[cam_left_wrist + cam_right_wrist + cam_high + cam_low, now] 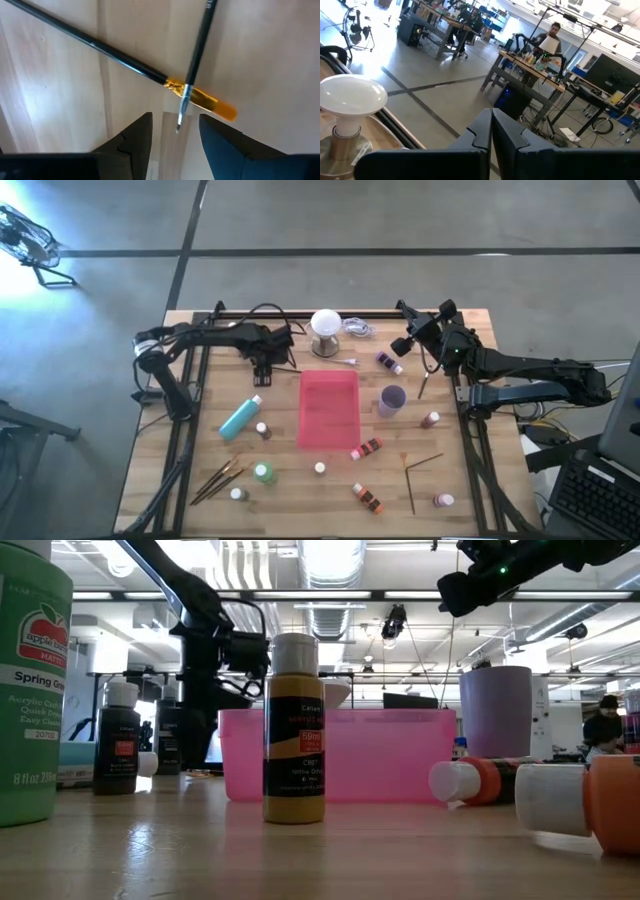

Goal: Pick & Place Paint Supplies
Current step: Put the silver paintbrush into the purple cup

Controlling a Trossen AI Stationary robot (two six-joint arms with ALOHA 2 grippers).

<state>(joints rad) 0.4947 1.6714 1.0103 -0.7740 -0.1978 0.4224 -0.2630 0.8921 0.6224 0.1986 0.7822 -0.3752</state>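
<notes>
Left tool (175, 137): half open, empty; low over two crossed brushes (192, 80) on the wooden surface (290, 480), far-left of the pink tray (329, 408).
Right tool (492, 127): closed, empty; raised at the far-right.
Paint bottles: scattered around the tray; teal bottle (240, 417) lying left of it; brown-handled brushes (220, 478) near-left.

Open-plan robotics lab: concrete floor (400, 215), equipment-laden workbenches (530, 67), monitors (612, 75), exposed ceiling ducts (330, 610).
</notes>
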